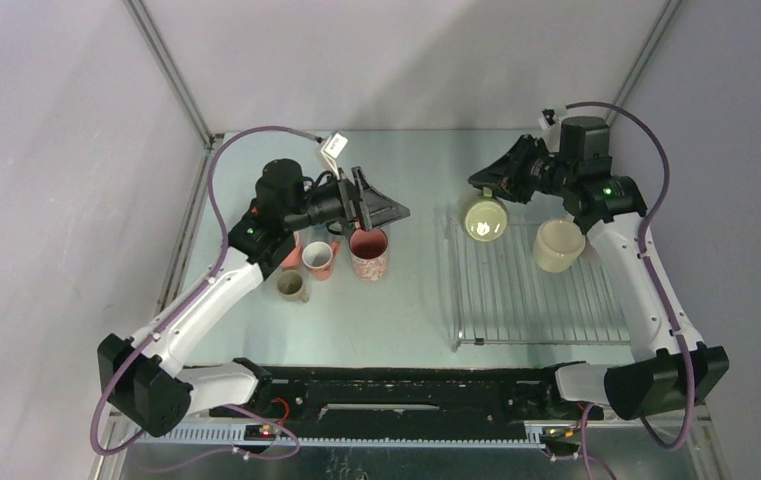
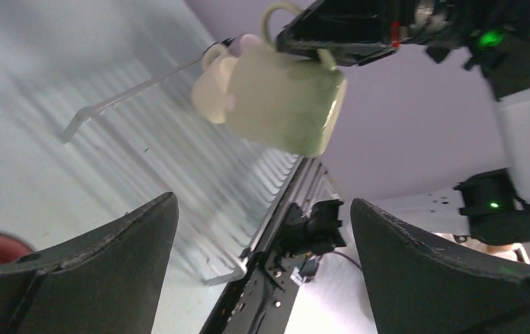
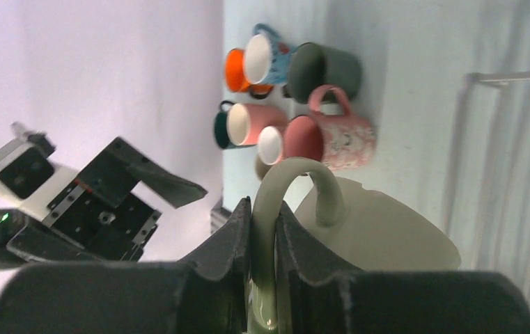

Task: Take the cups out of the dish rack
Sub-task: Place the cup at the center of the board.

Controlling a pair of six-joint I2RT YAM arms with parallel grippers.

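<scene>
My right gripper (image 1: 478,184) is shut on the handle of a pale green cup (image 1: 485,220) and holds it over the far left corner of the dish rack (image 1: 541,300). In the right wrist view the fingers (image 3: 234,233) pinch the handle (image 3: 297,181) above the cup's body (image 3: 387,236). A beige cup (image 1: 559,245) stands on the rack's far right. My left gripper (image 1: 384,210) is open and empty above a pink patterned cup (image 1: 368,254). In the left wrist view the gripper (image 2: 262,209) looks at the held cup (image 2: 283,104).
Several unloaded cups stand on the table left of the rack: orange (image 3: 234,69), grey (image 3: 328,66), pink (image 3: 248,122), teal (image 3: 219,126), pink patterned (image 3: 338,137). Side walls close in the table. The arm bases sit on a black rail (image 1: 406,390) at the near edge.
</scene>
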